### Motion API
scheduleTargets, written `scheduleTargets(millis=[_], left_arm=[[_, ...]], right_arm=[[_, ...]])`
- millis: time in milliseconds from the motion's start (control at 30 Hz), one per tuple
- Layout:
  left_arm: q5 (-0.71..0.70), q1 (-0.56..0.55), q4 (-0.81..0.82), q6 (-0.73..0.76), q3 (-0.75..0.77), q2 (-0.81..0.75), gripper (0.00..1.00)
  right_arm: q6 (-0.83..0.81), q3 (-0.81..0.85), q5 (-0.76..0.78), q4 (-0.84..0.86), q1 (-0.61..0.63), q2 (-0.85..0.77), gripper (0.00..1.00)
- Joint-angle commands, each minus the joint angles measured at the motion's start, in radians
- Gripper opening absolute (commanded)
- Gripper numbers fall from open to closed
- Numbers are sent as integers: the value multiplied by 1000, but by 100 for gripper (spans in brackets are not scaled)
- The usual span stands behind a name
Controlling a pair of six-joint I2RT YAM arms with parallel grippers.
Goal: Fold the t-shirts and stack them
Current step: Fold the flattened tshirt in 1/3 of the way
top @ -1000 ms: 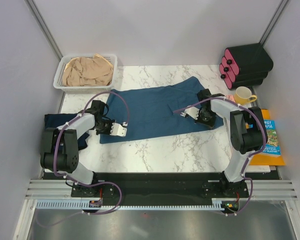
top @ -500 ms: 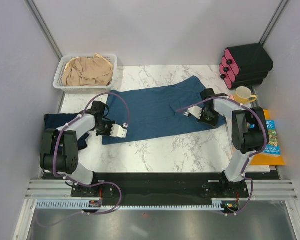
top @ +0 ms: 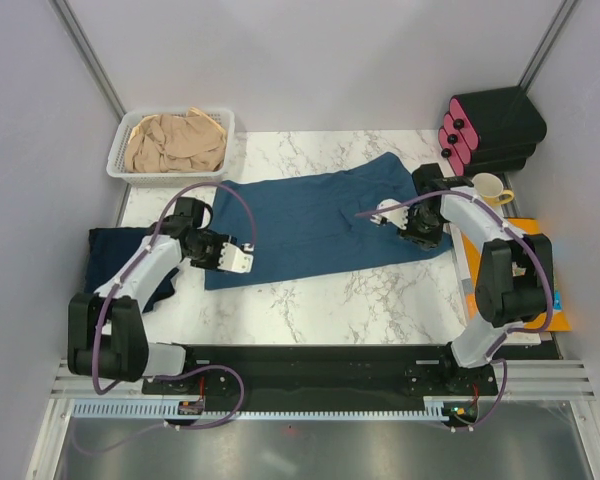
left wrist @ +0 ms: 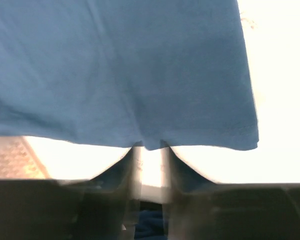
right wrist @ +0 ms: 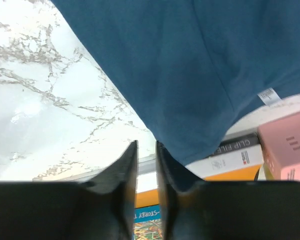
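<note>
A medium teal-blue fabric t-shirt lies spread across the middle of the white marble surface. Behind it to the left, a white slotted plastic basket holds a beige-tan fabric t-shirt. A dark navy fabric t-shirt lies at the left edge. Right of the spread shirt stands a yellow ceramic mug, with a black-and-pink box behind it and an orange-covered book before it

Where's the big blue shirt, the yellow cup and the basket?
teal-blue t-shirt (top: pixel 310 215), top view, middle of the spread-out fabric.
yellow mug (top: pixel 487 189), top view, on the mug's body.
white basket (top: pixel 170 177), top view, on its near rim.
</note>
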Motion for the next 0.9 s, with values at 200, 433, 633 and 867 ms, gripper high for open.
scheduleTargets(millis=[200,433,633,867], left_arm=[[66,-114,102,115,-231,-324,90],[33,-205,74,68,-320,-439,96],[-27,-278,99,28,-381,-424,96],[-61,-309,133,-64,-375,-324,90]], right_arm=[[-231,-202,24,146,73,-196,58],[-274,-258,27,208,93,-156,62],[-271,-248,60,306,105,-60,62],[-302,-236,61,358,105,-5,61]])
